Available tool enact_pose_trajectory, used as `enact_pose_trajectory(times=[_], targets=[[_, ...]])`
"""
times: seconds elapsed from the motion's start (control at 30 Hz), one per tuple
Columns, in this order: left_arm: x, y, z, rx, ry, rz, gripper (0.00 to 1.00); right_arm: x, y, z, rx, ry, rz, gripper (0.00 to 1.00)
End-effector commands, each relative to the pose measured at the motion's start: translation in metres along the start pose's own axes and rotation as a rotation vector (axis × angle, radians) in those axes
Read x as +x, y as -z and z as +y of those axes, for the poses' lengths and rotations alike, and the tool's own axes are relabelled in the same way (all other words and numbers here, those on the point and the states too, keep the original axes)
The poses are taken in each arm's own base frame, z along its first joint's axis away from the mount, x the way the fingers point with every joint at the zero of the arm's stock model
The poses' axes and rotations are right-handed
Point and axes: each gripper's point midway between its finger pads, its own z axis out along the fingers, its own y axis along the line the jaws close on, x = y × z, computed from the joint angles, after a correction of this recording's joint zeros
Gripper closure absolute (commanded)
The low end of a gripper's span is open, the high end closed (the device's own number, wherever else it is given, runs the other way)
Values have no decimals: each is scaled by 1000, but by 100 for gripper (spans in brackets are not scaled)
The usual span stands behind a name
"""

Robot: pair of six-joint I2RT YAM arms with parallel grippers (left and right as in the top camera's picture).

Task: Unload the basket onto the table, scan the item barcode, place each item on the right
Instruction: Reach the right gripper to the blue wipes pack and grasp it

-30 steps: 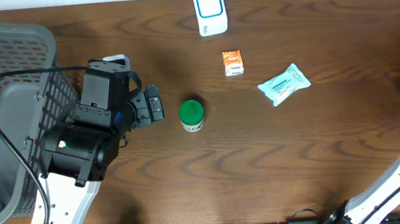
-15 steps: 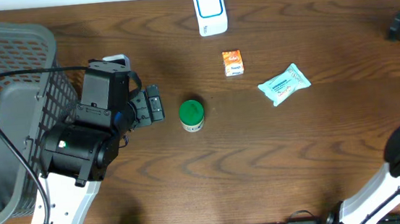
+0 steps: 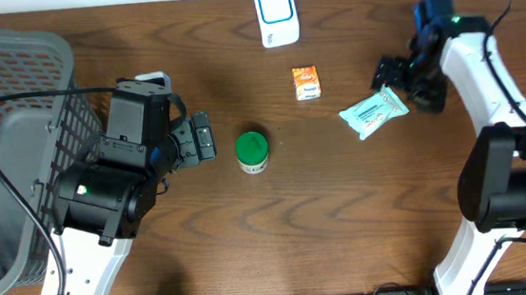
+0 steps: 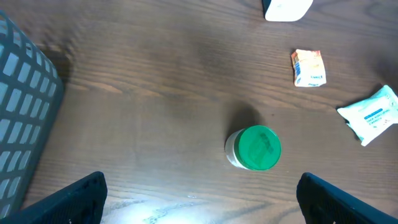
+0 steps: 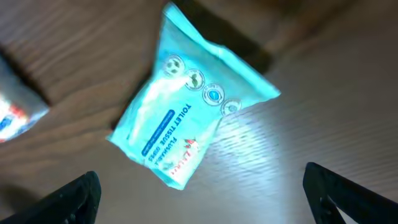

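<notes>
**A:** Where is the wipes pack lying?

**B:** The wipes pack (image 3: pixel 373 111) is lying flat on the wooden surface (image 3: pixel 345 217), over on the right side. Its printed face is pointing up and it is sitting at an angle. In the right wrist view the pale teal wrapper (image 5: pixel 186 121) is showing blue lettering and a row of small round icons.

**A:** What is the right claw doing?

**B:** The right claw (image 3: pixel 398 76) is hanging at the far right edge of the pack, with its fingers spread wide and nothing between them. I cannot tell whether it is touching the wrapper.

**A:** And the left claw?

**B:** The left claw (image 3: pixel 203 137) is pointing right, toward the green-lidded jar (image 3: pixel 252 151). Its jaws are standing fully apart and are not holding anything. The jar is standing upright just beside it, and a strip of surface is showing between the two.

**A:** Where is the scanner sitting?

**B:** The white scanner (image 3: pixel 276 14) with the blue outline is sitting at the far edge, near the middle. A small orange box (image 3: pixel 306 83) is lying nearer than the scanner, to the left of the pack and apart from it.

**A:** Anything on the left side?

**B:** A grey mesh basket (image 3: pixel 8 65) is taking up the far left, and the left arm's black cable is running across its rim.
</notes>
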Motion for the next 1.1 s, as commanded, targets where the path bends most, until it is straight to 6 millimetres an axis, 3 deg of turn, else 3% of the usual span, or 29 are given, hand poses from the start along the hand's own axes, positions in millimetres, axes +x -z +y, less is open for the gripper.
enact_pose_trajectory(times=[0.0, 0.23, 0.47, 0.6, 1.07], targets=[[-3, 0, 3, -15, -5, -7, 2, 20, -22, 5, 5, -181, 45, 1], [-3, 0, 3, -15, -5, -7, 2, 31, -49, -1, 11, -212, 49, 1], [-3, 0, 3, -15, -5, -7, 2, 13, -50, 9, -42, -253, -17, 2], [-3, 0, 3, -15, -5, -7, 2, 4, -50, 21, -78, -218, -57, 18], [-3, 0, 3, -14, -5, -6, 2, 3, -78, 29, -41, -201, -79, 18]])
